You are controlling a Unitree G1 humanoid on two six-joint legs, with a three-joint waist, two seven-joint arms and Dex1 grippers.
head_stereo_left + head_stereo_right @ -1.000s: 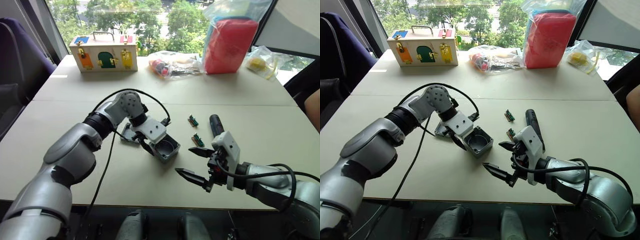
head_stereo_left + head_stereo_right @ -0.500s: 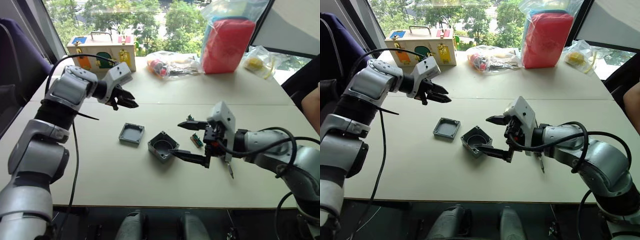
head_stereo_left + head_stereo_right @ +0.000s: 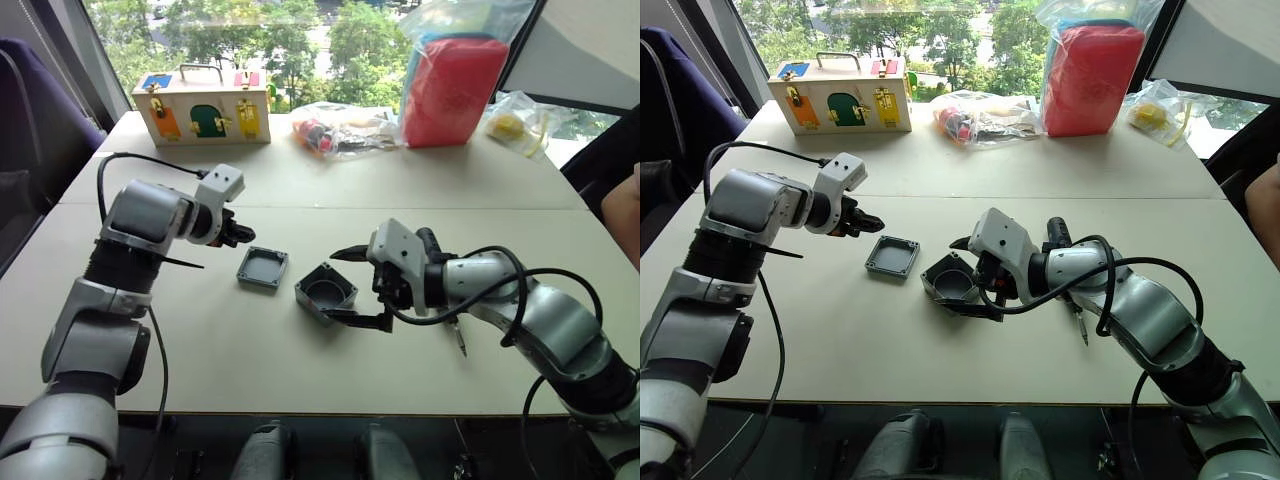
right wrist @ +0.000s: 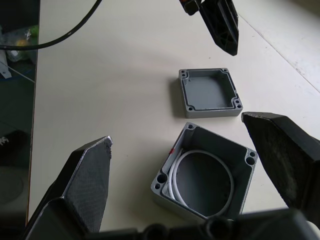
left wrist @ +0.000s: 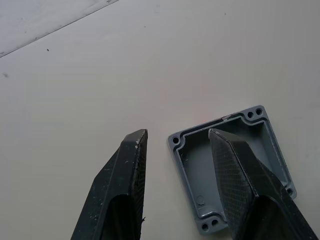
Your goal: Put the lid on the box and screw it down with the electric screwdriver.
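lid [image 3: 892,256]: flat on the table [image 3: 840,340], hollow side up, mid-table, just left of the box, not touching it
box [image 3: 952,282]: open, recess up, round white ring inside, red mark on one wall; near table centre, towards the front edge
electric screwdriver [image 3: 1067,280]: lying on the table right of the box, mostly hidden behind the right forearm, thin bit pointing at the front edge
right gripper [image 3: 962,276]: fingers spread wide, one each side of the box, no contact visible
left gripper [image 3: 865,221]: just left of the lid, fingers slightly apart, holding nothing
wooden box [image 3: 840,96]: far left corner
red bag [image 3: 1092,75]: far edge, right of centre
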